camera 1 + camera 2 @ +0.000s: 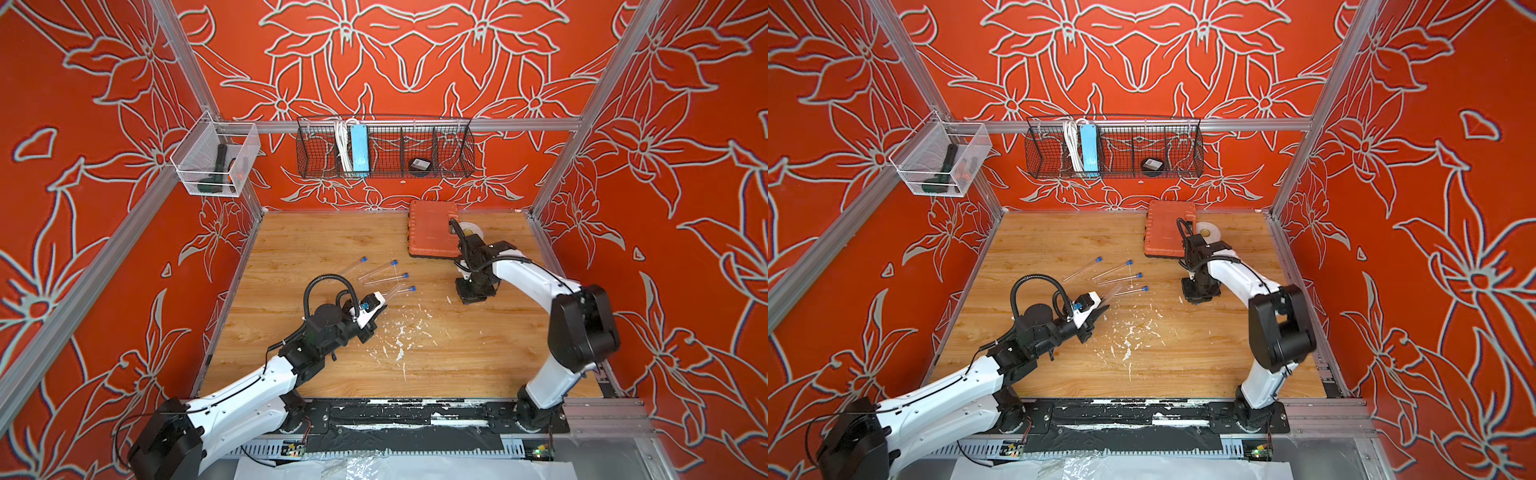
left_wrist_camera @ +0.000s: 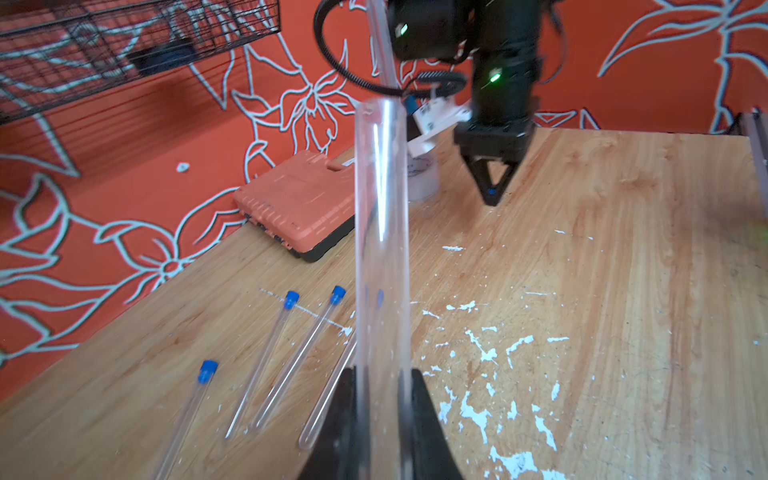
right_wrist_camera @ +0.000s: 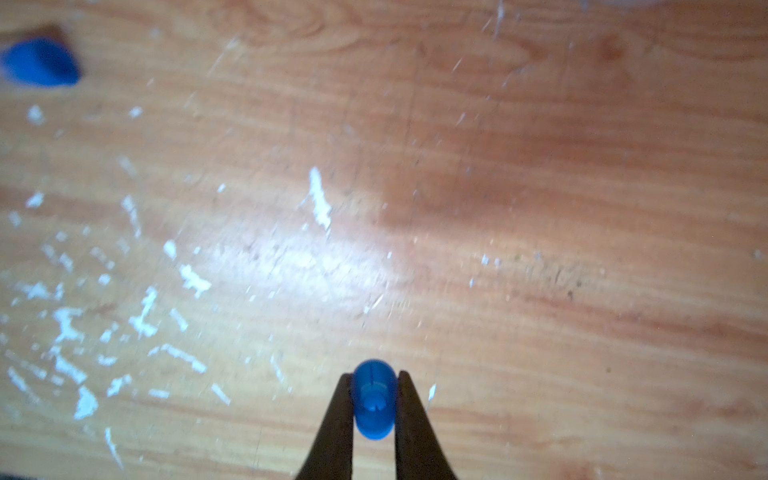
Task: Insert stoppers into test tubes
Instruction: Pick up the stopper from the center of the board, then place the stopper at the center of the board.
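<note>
- Far upper left in a top view, a clear mesh basket (image 1: 216, 158) hangs on the frame with a dark tool inside.
- The left gripper (image 2: 382, 386) sits at the bottom centre of the left wrist view. It is clamped on a slim, clear, open-mouthed test tube (image 2: 380, 228) that runs straight up the middle of the frame with no plug in it.
- Just left of that grip in the same view lie four clear capped test tubes (image 2: 291, 361), fanned side by side on the wooden table (image 1: 311, 241). Each has a bright blue plug seated in its end.
- Centre of the table in both top views, white paint flecks (image 1: 401, 332) are scattered across the wood.
- Upper centre, a black wire basket (image 1: 453, 149) hangs on the back wall.
- Below it sits a flat orange plastic case (image 1: 430, 232), with a pale roll of tape (image 1: 471, 228) at its right edge.
- Right of centre, the right gripper (image 3: 375, 376) points down at the table. It is pinched tight on a tiny blue stopper (image 3: 374, 399), well apart from the held tube. I cannot tell whether it touches the wood.
</note>
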Available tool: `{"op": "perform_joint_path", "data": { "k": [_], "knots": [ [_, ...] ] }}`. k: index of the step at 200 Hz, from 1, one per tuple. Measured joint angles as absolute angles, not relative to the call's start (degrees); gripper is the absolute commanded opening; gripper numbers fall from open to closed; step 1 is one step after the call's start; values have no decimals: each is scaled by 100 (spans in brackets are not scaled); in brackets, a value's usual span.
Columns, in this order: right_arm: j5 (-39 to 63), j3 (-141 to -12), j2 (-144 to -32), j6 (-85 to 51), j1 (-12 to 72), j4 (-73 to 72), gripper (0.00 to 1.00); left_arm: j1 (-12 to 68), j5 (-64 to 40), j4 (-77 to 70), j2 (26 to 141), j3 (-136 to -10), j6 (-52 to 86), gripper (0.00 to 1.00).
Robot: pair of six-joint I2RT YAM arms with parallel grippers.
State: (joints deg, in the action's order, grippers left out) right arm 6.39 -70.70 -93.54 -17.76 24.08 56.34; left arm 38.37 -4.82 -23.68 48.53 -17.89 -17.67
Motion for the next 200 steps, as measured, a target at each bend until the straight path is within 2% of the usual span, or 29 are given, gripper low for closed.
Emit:
{"op": "perform_joint_path", "data": {
  "k": [46,81,108,158,200],
  "knots": [
    [947,-6351,-8353,-3879,3404,5478,9,3837,419,-2322,4283,-1461,-1308,0],
    [1417,-6169,-8479,-6001,3562,4477,10,3837,709,-2053,3922,-1446,-1114,0],
    [1660,-5988,-9008,-7439,3610,3839,10,3837,913,-1485,3684,-1444,-1044,0],
    [1603,-6132,-9636,-8458,3627,3693,11,3835,1044,-1072,2902,-1299,-998,0],
    [1597,-6132,-10038,-8851,3627,3618,17,3837,1035,-921,2939,-1293,-1039,0]
  ]
}}
